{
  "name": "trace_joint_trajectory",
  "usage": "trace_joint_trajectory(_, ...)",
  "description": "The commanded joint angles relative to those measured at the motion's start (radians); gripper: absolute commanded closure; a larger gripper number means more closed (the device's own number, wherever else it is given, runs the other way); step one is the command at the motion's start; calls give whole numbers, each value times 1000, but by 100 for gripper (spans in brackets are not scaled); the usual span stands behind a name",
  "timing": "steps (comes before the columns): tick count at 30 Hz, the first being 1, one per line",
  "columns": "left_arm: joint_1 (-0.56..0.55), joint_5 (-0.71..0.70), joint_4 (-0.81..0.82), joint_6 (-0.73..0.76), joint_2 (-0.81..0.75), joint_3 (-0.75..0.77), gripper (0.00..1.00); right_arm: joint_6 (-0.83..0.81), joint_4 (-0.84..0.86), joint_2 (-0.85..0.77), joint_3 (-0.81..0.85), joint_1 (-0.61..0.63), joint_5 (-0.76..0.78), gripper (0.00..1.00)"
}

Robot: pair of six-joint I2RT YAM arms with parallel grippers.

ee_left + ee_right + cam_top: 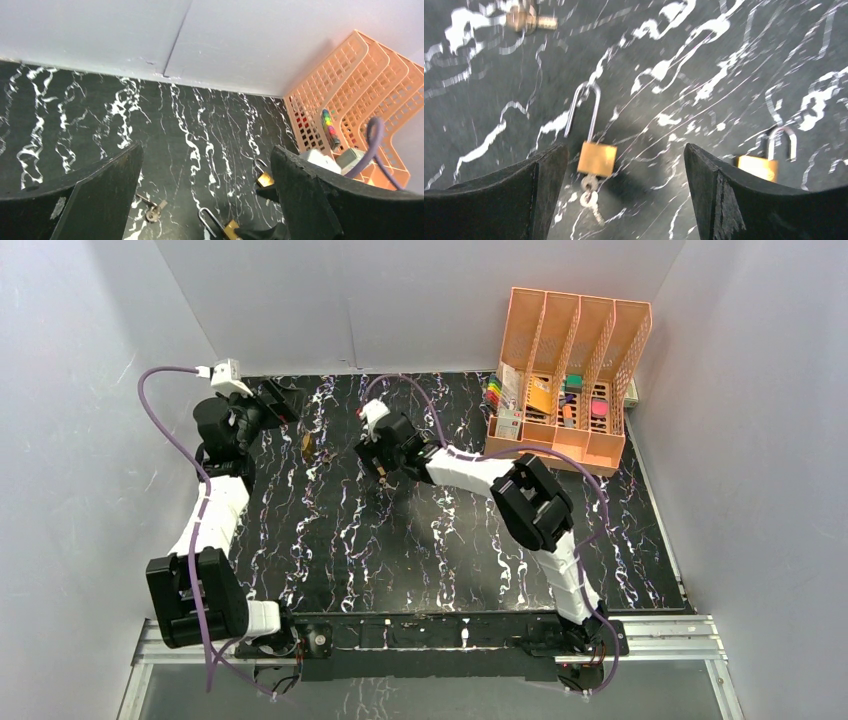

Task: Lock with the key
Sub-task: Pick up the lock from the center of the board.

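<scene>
Left claw (pixel 206 170), right claw (pixel 625 165) gaping, empty. Keyed padlock (pixel 596 158) under right; second padlock (pixel 758 167) beside it.

Black white-veined marble tabletop (pixel 450 560), plain pale grey walls (pixel 400 300), peach mesh file organizer (pixel 570 330) far right

Brass padlock (pixel 596 158) lying flat, long shackle open, key (pixel 589 192) in its keyhole, second brass padlock (pixel 758 167) nearby

The worktop (pixel 330 550) is black with white veining. The padlock (pixel 597 158) is brass with a silver shackle. The rack (pixel 560 340) is peach lattice. The cable (pixel 371 142) is purple.
</scene>
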Motion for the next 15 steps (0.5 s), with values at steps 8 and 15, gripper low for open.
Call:
trace_joint_trajectory(8,16,138,-321,87,34,97,2,-39,-203,97,105,57,48,16)
trace_joint_trajectory(15,65,217,-268,35,53,72,2,-5,-254,140,148,57,44,21)
